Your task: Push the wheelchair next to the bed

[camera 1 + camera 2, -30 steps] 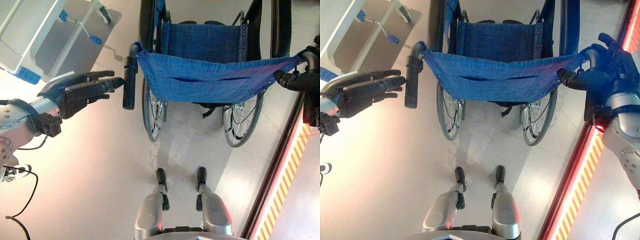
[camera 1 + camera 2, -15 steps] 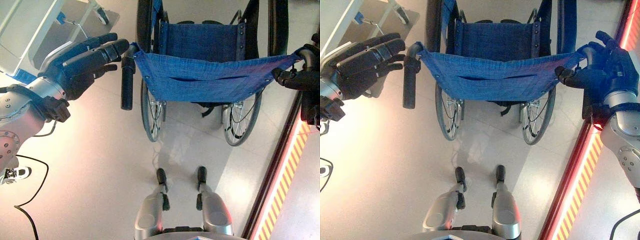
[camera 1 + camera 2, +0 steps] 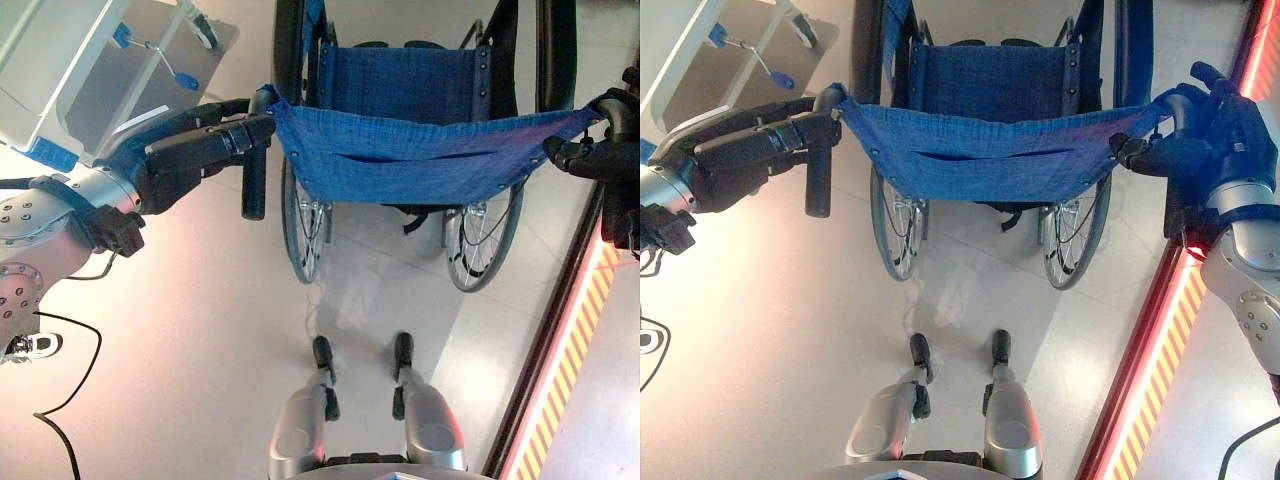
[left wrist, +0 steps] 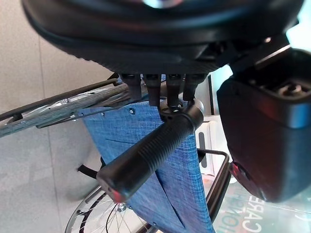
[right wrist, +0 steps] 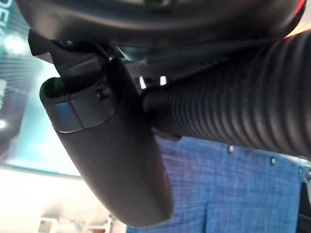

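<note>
The wheelchair's blue cloth back (image 3: pixel 420 150) faces me, its large wheels (image 3: pixel 300 225) on the pale floor. My left hand (image 3: pixel 170 160) reaches in from the left with straight fingers (image 4: pixel 150 90) lying across the upper end of the black ribbed left push handle (image 3: pixel 252 185), not wrapped round it. At the chair's other side my right hand (image 3: pixel 1215 135) is curled round the right push handle (image 5: pixel 243 111), thumb (image 5: pixel 112 160) across it. The white bed (image 3: pixel 50 60) with blue fittings stands at the far left.
A blue-tipped crank (image 3: pixel 160 55) hangs under the bed frame. Along the right runs a dark strip with a red and yellow striped band (image 3: pixel 565 390) on the floor. Open pale floor (image 3: pixel 180 330) lies between me and the chair.
My left hand has risen a little and moved right, so its fingers now rest on the top of the left handle. The right hand and wheelchair have stayed put.
</note>
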You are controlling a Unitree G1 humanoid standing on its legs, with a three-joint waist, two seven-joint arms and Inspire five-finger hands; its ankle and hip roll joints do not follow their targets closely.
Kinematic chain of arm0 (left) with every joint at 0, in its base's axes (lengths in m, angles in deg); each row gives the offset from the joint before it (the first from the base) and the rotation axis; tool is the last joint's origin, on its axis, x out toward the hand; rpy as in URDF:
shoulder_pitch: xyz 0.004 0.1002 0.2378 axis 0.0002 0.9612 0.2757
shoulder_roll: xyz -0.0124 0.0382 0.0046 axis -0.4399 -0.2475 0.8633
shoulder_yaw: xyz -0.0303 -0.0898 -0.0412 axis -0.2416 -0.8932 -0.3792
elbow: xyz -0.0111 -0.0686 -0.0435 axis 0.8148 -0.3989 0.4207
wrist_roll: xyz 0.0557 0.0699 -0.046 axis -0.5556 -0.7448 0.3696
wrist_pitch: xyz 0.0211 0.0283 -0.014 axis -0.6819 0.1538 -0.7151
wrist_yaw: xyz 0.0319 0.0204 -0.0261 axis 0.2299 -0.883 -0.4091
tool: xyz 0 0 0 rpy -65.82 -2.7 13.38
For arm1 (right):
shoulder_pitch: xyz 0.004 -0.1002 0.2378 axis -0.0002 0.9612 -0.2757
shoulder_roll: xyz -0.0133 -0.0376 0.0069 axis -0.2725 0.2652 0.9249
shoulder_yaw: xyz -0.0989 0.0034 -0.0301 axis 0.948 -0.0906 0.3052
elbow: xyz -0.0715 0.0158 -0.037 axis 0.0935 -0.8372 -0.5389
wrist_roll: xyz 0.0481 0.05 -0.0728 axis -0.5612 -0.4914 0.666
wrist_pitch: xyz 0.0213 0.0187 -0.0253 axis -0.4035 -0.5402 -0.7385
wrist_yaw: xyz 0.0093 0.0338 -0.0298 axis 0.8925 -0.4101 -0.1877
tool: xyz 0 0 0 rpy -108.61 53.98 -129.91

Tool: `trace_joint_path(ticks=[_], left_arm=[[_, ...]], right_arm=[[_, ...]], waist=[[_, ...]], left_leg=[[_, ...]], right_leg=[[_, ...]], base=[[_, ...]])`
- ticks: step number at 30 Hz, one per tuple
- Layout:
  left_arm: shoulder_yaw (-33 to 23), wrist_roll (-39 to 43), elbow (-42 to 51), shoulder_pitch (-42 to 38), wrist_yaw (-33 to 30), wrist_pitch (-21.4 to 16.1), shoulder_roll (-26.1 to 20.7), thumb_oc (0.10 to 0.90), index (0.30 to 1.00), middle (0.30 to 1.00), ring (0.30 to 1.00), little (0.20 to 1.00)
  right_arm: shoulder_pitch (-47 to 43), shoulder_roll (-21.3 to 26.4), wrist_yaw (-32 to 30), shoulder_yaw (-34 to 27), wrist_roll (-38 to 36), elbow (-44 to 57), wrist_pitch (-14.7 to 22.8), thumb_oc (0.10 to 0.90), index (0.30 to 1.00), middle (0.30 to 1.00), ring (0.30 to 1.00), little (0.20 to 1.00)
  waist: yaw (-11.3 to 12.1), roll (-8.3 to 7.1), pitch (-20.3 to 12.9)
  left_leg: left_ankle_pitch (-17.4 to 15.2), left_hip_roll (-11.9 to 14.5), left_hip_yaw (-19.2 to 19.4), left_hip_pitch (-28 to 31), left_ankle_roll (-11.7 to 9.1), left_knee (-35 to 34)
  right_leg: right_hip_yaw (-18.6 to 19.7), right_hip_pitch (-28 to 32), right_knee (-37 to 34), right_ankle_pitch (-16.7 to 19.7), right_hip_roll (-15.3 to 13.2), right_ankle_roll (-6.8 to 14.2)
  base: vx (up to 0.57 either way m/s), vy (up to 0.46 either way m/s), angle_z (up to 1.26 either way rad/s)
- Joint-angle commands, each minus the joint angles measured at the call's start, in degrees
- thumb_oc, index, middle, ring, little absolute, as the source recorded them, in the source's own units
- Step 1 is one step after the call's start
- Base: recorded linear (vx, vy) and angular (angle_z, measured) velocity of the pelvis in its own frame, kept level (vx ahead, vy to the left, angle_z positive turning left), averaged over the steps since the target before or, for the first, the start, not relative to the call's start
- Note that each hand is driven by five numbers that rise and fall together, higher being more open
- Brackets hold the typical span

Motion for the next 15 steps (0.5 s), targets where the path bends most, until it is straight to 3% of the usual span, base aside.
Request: trace_joint_path(ticks=[1,10,15], left_arm=[[-1.2,1.8,1.7,-1.0,3.6,-2.5,-4.7,0.8,0.9,0.9,0.9,0.9],[0.0,3.4,4.0,-2.2,1.2,-3.7,-5.3,0.8,0.9,0.9,0.9,0.9],[1.1,7.4,2.5,-3.5,-1.8,-0.2,-4.5,0.8,0.9,0.9,0.9,0.9]], right_arm=[[-3.4,4.1,-1.1,-1.8,-1.8,1.3,5.0,0.8,0.9,0.9,0.9,0.9],[-2.8,4.2,-0.7,-1.4,-1.5,0.8,6.0,0.8,0.9,0.9,0.9,0.9],[-4.4,4.5,-0.5,-0.2,-1.5,0.0,5.5,0.8,0.9,0.9,0.9,0.9]], waist=[[-1.2,-1.56,-3.5],[-1.3,-1.01,-3.5],[-1.5,-0.84,-3.4]], left_leg=[[0.0,-0.8,2.6,-1.4,-1.9,2.4],[-0.1,-0.9,3.0,-1.3,-2.0,2.4],[0.0,-0.9,3.1,-1.4,-2.0,2.2]], right_leg=[[0.8,-2.4,4.7,-0.3,-1.0,0.4],[0.9,-2.5,4.9,-0.4,-1.3,0.4],[1.0,-2.7,4.9,-0.4,-1.3,0.4]], base=[[0.0,0.0,0.0],[0.0,0.0,0.0],[0.0,0.0,0.0]])
